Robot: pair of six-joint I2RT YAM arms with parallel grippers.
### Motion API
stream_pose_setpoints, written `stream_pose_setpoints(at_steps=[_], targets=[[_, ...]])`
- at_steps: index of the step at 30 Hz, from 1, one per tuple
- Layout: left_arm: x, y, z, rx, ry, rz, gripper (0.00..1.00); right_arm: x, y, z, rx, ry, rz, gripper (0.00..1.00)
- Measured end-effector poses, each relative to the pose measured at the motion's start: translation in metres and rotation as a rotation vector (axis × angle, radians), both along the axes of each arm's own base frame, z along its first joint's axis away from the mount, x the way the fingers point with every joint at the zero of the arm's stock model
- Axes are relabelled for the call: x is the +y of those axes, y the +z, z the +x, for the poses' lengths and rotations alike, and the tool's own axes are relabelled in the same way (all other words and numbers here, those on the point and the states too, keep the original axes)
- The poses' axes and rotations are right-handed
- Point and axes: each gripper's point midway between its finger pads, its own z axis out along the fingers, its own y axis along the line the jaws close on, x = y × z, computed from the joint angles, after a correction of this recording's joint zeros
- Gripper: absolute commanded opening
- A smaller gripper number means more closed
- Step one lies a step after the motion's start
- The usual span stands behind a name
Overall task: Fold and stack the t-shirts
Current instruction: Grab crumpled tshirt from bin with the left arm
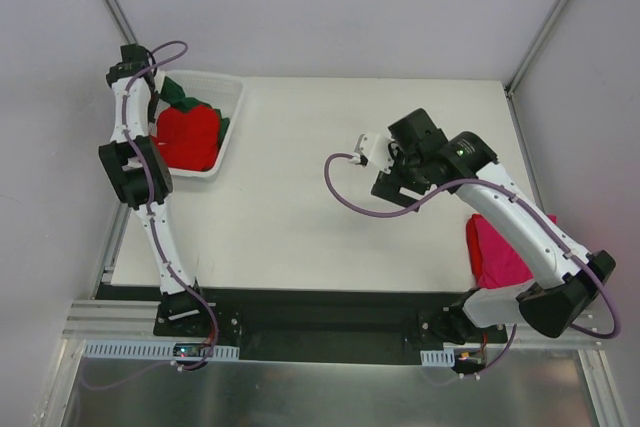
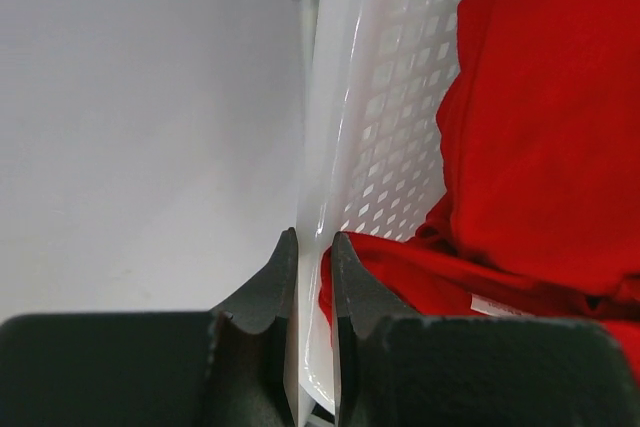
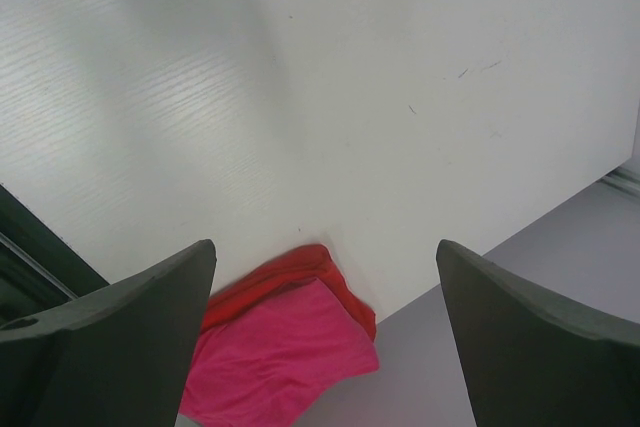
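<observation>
Left gripper point(image 2: 314, 239) clamping the basket point(image 2: 390, 97) wall at far left, probably steadying it (red t-shirt point(image 2: 550, 117) heaped inside, not yet folded). Right gripper point(image 3: 325, 247) hanging wide apart, empty, over the table point(image 1: 330, 147). Pink t-shirt point(image 3: 290, 352) lying at the near right edge.

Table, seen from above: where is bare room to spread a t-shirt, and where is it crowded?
The broad middle of the table is bare, between the basket at the far left corner and the magenta t-shirt at the near right edge. Crowded: the basket, holding the red t-shirt, with the left gripper shut on its wall.
</observation>
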Motion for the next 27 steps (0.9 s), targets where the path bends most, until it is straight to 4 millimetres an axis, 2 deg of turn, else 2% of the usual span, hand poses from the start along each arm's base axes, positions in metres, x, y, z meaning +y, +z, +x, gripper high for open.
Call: stream_pose_setpoints(at_steps=[3,6,10,17,22,27], targets=[[0.022,0.001,0.000,-0.004,0.042,0.043,0.00,-0.001,0.000,0.000,0.000,-0.001,0.000,0.96],[0.034,0.005,-0.002,-0.009,0.072,0.077,0.00,-0.001,0.000,0.000,0.000,-0.001,0.001,0.96],[0.038,0.010,0.000,-0.031,0.089,0.082,0.00,-0.001,0.000,0.000,0.001,-0.001,0.001,0.96],[0.027,0.006,0.005,-0.048,0.073,0.036,0.00,0.000,0.000,-0.001,0.004,0.001,0.005,0.96],[0.000,0.001,0.010,-0.054,0.023,-0.036,0.00,0.000,0.000,-0.001,0.006,0.002,0.005,0.96],[-0.022,0.012,0.018,-0.095,-0.018,-0.085,0.00,0.002,-0.003,0.000,0.019,0.005,0.003,0.96]])
